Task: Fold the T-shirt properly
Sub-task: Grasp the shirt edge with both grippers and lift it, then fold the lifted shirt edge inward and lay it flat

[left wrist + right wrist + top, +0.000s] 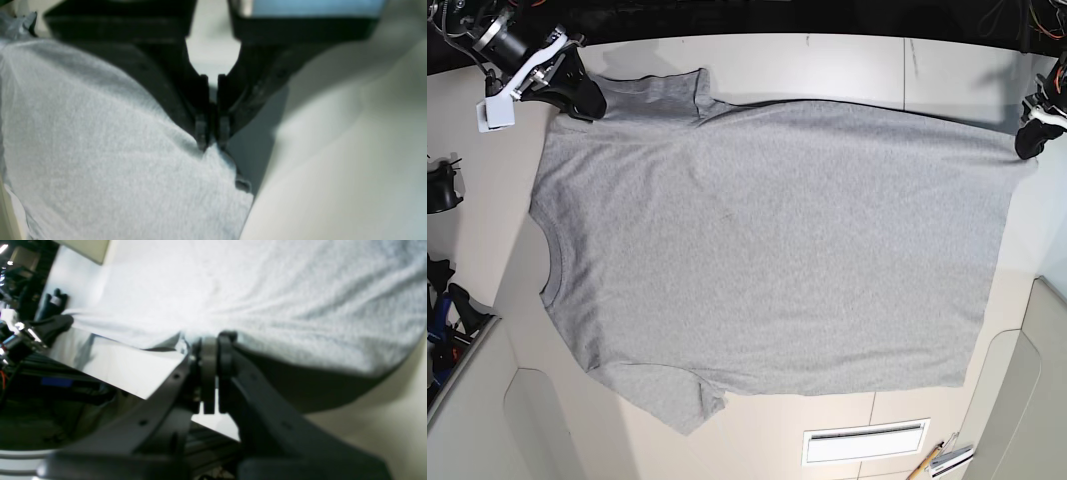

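One T-shirt (767, 250), heather grey with its plain side up, lies spread over the middle of the pale desk (827, 65) with its far edge lifted, collar toward the left of the base view and hem toward the right. Two short sleeves show: one at the top left, folded partly over itself near the shoulder, and one at the bottom, pointing down toward the desk's near edge. A few soft wrinkles run from the upper corners across the chest. Two grippers hold the cloth at its far edge. The right gripper (213, 350) sits at the top-left corner by the upper sleeve, its jaws pressed together on a pinch of grey fabric, the cloth fanning away from that spot in tight creases. The left gripper (212, 133) is at the top-right corner by the hem, its jaws likewise closed on the cloth's edge, with a little fabric bunched at their tips. At the bottom right of the desk lie one white slotted plate (865, 442) and, just beside it, one pencil (925, 462).
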{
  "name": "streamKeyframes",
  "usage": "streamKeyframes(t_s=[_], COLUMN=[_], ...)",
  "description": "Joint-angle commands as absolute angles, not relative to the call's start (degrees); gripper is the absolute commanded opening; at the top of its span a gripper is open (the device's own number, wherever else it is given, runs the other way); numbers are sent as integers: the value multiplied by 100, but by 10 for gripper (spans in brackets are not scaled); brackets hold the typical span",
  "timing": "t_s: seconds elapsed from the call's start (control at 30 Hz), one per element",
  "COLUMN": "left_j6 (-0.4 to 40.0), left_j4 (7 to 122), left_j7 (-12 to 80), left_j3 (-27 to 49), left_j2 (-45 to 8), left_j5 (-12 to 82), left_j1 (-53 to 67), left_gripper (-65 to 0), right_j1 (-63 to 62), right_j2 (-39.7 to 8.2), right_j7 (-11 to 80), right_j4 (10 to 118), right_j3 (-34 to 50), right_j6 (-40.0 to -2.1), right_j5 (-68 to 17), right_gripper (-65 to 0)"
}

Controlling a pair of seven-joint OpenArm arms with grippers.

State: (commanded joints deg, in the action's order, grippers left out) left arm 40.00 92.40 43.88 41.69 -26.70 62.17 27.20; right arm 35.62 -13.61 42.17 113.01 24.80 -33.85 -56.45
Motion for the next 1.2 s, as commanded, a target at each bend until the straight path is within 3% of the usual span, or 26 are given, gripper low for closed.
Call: streamKeyframes(t_s=[0.2,0.37,0.9,1.13,1.17,1.2], left_j6=[4000,4000,4000,4000,4000,4000], left_j4=[9238,9223,7476,6886,6853,6838], left_j7=[4176,3454,3153,2405,2261,2163], left_j3=[3959,3262,2921,2213,2178,2171], left_j2=[-2670,-2670,-2779,-2840,-2842,-2842], left_j5=[5666,4440,4209,3391,3284,3175], left_j1=[2185,1686,169,-193,-202,-207], left_gripper=[-650,-650,-650,-650,-596,-534], right_j1=[2596,1774,-270,-694,-696,-696], right_j2=[-1363,-1365,-1352,-1297,-1282,-1258], right_j7=[4259,4296,4259,3710,3684,3686], right_j4=[11002,10302,8283,7496,7472,7472], right_j3=[2477,2473,2305,2086,2088,2088], right_j6=[-3358,-3361,-3367,-3365,-3363,-3365], right_j5=[-5238,-5221,-4952,-4622,-4622,-4619], right_gripper=[-650,-650,-650,-650,-631,-541])
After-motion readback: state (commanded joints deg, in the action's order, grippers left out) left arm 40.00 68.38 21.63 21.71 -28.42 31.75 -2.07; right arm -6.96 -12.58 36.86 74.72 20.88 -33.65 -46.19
